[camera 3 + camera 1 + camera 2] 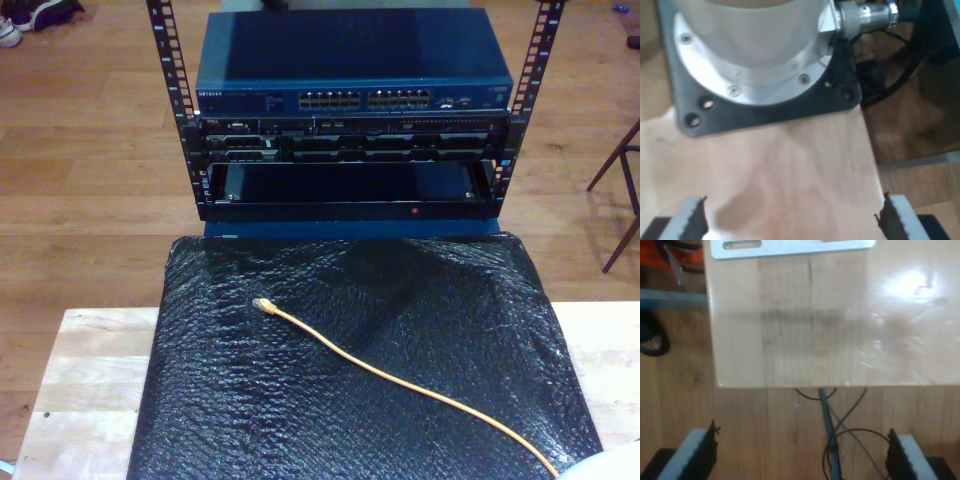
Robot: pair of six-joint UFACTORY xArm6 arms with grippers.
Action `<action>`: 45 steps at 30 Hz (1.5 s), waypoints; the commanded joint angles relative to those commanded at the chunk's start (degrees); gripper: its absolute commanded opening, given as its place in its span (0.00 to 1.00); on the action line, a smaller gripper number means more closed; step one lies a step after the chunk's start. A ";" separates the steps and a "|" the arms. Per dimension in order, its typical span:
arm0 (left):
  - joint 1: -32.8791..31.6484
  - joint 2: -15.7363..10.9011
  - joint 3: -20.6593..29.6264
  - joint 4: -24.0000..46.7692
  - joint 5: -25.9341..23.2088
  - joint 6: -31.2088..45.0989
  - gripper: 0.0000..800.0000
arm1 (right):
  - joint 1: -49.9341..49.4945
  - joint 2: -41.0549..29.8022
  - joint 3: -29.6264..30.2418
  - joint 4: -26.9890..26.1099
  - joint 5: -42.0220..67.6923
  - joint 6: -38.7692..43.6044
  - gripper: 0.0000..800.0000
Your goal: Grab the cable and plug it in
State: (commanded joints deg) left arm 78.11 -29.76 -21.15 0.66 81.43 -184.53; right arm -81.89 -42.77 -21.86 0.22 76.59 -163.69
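A pale wooden table [85,385] stands on a warm brown plank floor [90,150], and a sheet of black bubble wrap [400,330] covers the middle of the table, leaving bare wood at both sides of the sheet. Beyond the table's far edge stands a black equipment rack [350,190] with a blue network switch [350,60] on top, and past the rack, toward the exterior view's right, dark chair legs [625,195] rest on the floor. Soft light leaves a bright glare patch on the table's varnished top [910,282], and thin dark cords [832,440] lie on the floor beside the table's edge.
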 joint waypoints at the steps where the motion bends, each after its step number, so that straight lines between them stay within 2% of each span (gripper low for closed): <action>1: -0.18 0.09 -0.97 -0.88 1.05 0.00 1.00 | 0.09 0.35 -1.67 1.67 1.58 1.14 1.00; 7: -3.34 0.09 -4.75 -3.87 6.59 -1.58 1.00 | 3.25 4.31 -10.99 6.42 10.55 10.73 1.00; 10: -6.07 0.09 -7.03 -5.27 8.53 -5.45 1.00 | 7.30 6.07 -13.98 8.53 12.57 17.14 1.00; 16: -15.47 0.70 -11.69 -7.65 12.40 -15.47 1.00 | 13.98 9.05 -18.46 9.85 15.56 29.27 1.00; 23: -25.58 0.79 -14.42 -10.37 15.12 -26.90 1.00 | 17.14 12.75 -23.47 20.22 24.18 37.27 1.00; 28: -29.01 0.79 -14.51 -11.87 15.21 -29.54 1.00 | 17.05 14.07 -23.65 30.77 29.71 42.99 1.00; 31: -30.42 1.49 -14.51 -13.19 15.21 -30.68 1.00 | 17.14 14.07 -23.47 35.25 29.89 45.54 1.00; 36: -32.00 3.52 -14.86 -14.51 15.12 -33.32 1.00 | 19.43 13.80 -23.82 37.71 29.63 49.32 0.99; 45: -37.98 6.33 -16.00 -14.59 14.51 -41.85 1.00 | 26.99 11.60 -23.47 38.24 25.05 54.07 0.99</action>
State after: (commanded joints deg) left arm 40.13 -23.43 -37.15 -13.93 95.93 -226.37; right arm -54.90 -31.16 -45.33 38.46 101.65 -109.63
